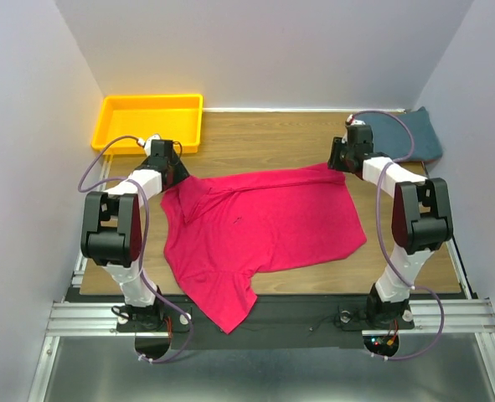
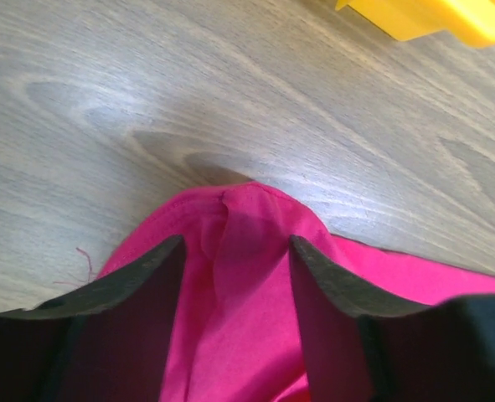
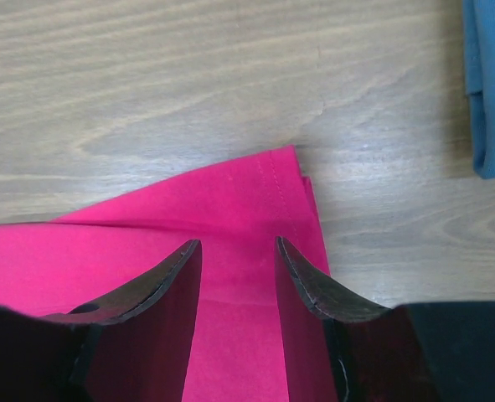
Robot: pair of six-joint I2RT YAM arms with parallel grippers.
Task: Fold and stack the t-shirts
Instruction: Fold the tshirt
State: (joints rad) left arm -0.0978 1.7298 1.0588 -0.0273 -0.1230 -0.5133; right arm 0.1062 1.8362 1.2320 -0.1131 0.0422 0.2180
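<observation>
The crimson-pink t-shirt [image 1: 264, 222] lies spread across the middle of the table, partly folded, with one sleeve hanging over the near edge. My left gripper [image 1: 173, 172] sits at its far left corner by the collar. In the left wrist view the left gripper [image 2: 237, 239] is open, with a rumpled ridge of pink cloth [image 2: 239, 209] between the fingers. My right gripper [image 1: 337, 159] is at the far right corner. There the right gripper [image 3: 239, 241] is open over the flat hemmed corner [image 3: 230, 201]. The teal-blue t-shirt [image 1: 415, 134] lies folded at the back right [image 3: 490, 84].
A yellow plastic tray [image 1: 151, 121] [image 2: 448, 17] stands at the back left, its corner close beyond the left gripper. Bare wooden table top [image 1: 264, 138] runs between the tray and the teal shirt. Grey walls close in the sides and back.
</observation>
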